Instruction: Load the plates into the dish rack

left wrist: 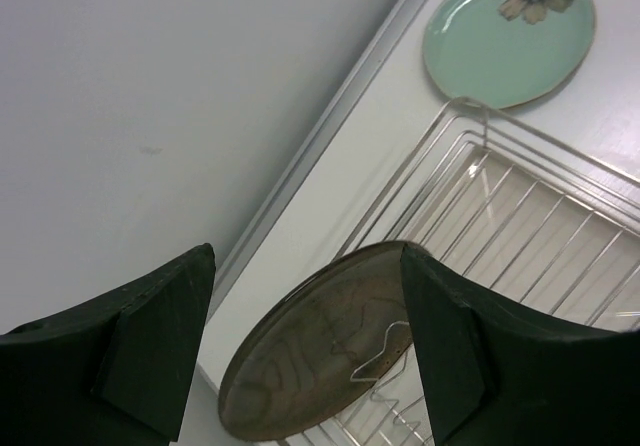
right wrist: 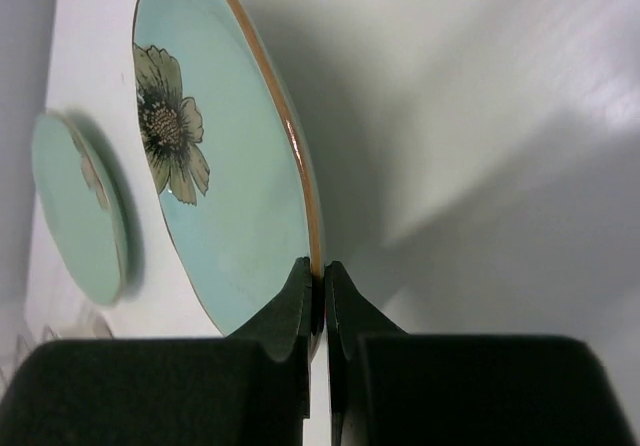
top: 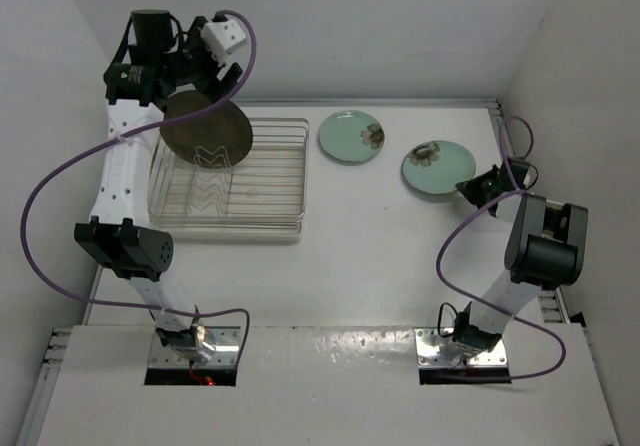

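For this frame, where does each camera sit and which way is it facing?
Top external: above and behind the robot, looking down on the table; the left arm, right arm and dish rack show.
Left wrist: on the left gripper, looking down between its open jaws at the dark brown plate leaning in the rack.
Right wrist: on the right gripper, low over the table, jaws shut on the gripped mint-green plate at its rim.
Shared: both wrist views catch the free mint-green plate.

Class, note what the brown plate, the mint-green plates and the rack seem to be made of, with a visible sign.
Brown plate: probably glazed ceramic, glossy with swirled streaks. Mint-green plates: likely glazed ceramic, smooth sheen, tan rim. Rack: shiny silver metal wire, probably.
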